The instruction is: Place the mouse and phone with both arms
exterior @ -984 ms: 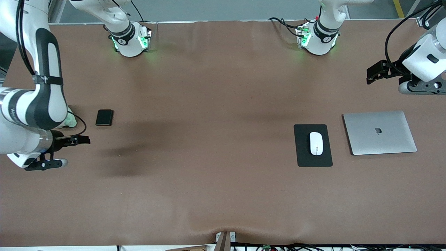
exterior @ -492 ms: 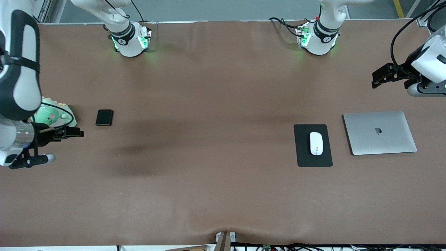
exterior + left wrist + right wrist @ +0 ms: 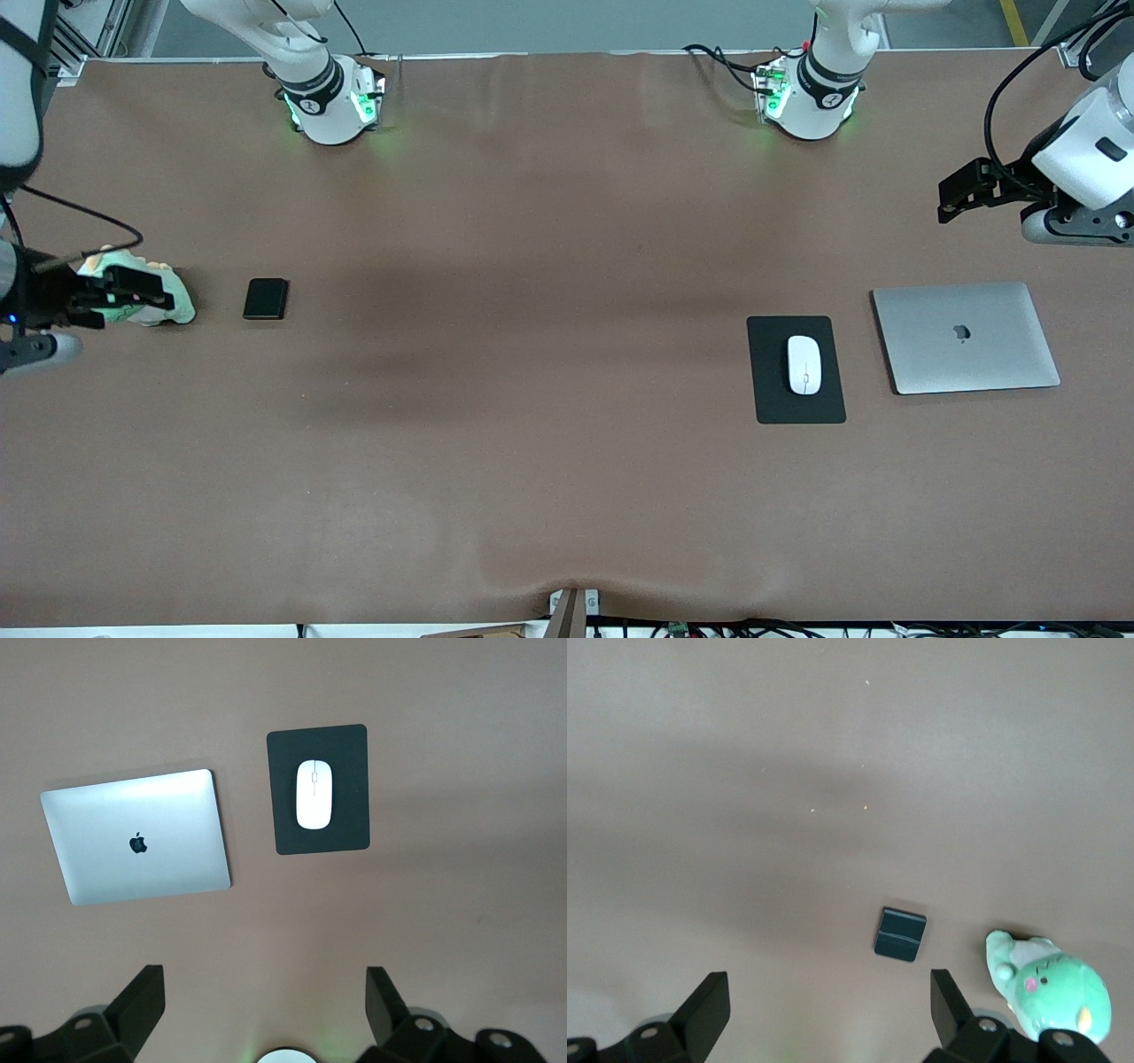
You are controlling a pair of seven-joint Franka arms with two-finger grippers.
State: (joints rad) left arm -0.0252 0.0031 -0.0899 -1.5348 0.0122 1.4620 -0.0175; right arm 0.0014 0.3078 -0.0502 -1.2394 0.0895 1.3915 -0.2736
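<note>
Both tools are spread and empty. The right tool has retreated to 9 o'clock of the phone; the left tool hovers at 1 o'clock of the mouse. Both items seem placed.

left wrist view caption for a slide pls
Open left hand above the table; white mouse on black mouse pad beside closed silver laptop.

Even, bright overhead light. Soft broad shadows streak the table mid-width. Green glow spills around both arm bases. The laptop lid shows mild glare. All views are sharp.
</note>
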